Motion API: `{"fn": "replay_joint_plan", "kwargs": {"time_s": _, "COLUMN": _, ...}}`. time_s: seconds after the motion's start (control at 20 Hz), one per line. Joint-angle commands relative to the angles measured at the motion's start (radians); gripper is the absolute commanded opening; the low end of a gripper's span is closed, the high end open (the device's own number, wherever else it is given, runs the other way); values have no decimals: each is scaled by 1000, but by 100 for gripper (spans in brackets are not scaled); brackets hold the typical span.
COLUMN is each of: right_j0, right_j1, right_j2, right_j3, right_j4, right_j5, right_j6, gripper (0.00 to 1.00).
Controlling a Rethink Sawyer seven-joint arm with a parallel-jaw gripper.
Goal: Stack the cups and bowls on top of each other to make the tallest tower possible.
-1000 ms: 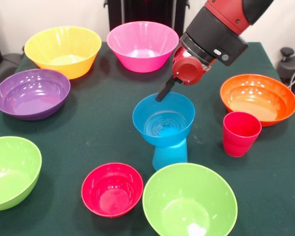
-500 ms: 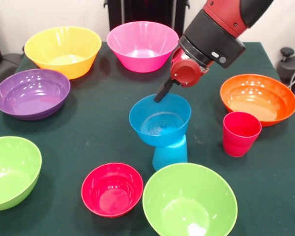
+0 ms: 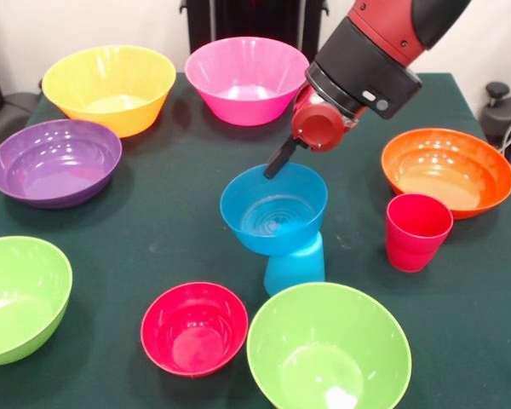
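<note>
glossy blue bowl (image 3: 273, 210) tilted atop upturned light blue cup (image 3: 295, 264)

Blue bowl (image 3: 274, 209) atop inverted blue cup (image 3: 295, 264), pincer (image 3: 281, 158) at its rim, red cup (image 3: 417, 231) beside.

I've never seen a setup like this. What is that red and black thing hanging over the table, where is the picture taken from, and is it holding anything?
That is a robot arm. Its gripper, the part that grasps things, sits at its end. The picture comes from a camera across the table, facing the robot. On the green cloth lie plastic bowls: yellow, pink, purple, orange, two lime green and a small red one, plus a red cup. In the middle a blue bowl sits tilted on an upturned blue cup, the start of a tower. The gripper's dark tip touches that bowl's far rim; whether it is gripping the rim cannot be seen from here.
</note>
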Motion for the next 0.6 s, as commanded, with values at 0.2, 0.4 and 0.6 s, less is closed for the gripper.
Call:
{"fn": "replay_joint_plan", "kwargs": {"time_s": 0.2, "right_j0": -31, "right_j1": 72, "right_j2": 100, "right_j3": -121, "right_j4": -59, "right_j5": 77, "right_j6": 223, "gripper": 0}}
{"fn": "replay_joint_plan", "kwargs": {"time_s": 0.4, "right_j0": -36, "right_j1": 81, "right_j2": 89, "right_j3": -137, "right_j4": -59, "right_j5": 90, "right_j6": 236, "gripper": 0}}
{"fn": "replay_joint_plan", "kwargs": {"time_s": 0.6, "right_j0": -40, "right_j1": 91, "right_j2": 76, "right_j3": -155, "right_j4": -58, "right_j5": 105, "right_j6": 252, "gripper": 0}}
